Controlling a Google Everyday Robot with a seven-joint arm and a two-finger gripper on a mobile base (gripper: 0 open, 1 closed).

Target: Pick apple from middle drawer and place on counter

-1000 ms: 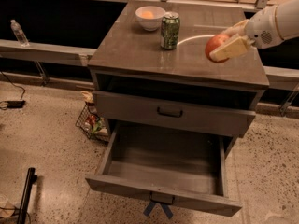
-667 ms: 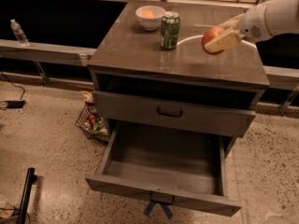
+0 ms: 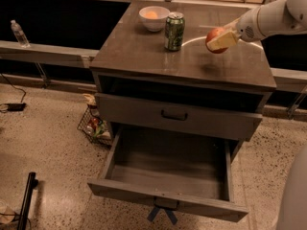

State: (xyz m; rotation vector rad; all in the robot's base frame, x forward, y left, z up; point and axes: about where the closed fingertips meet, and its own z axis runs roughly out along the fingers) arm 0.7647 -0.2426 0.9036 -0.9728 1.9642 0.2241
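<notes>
My gripper (image 3: pixel 219 40) is opening around the red-orange apple (image 3: pixel 214 36) above the right part of the counter (image 3: pixel 144 56), over the pale arc mark. A shadow lies on the counter under the apple. The white arm comes in from the upper right. The middle drawer (image 3: pixel 163 202) is pulled out wide below and its inside is bare; crossed blue tape strips hang at its front.
A green soda can (image 3: pixel 174 31) stands on the counter left of the apple. A white bowl (image 3: pixel 154 18) with a pale-orange fruit sits behind it. The grey drawer above (image 3: pixel 175 115) is closed. A wire basket (image 3: pixel 92 125) stands on the floor at the cabinet's left.
The gripper has carried the apple slightly down and to the left, over the arc mark, nearer the can.
</notes>
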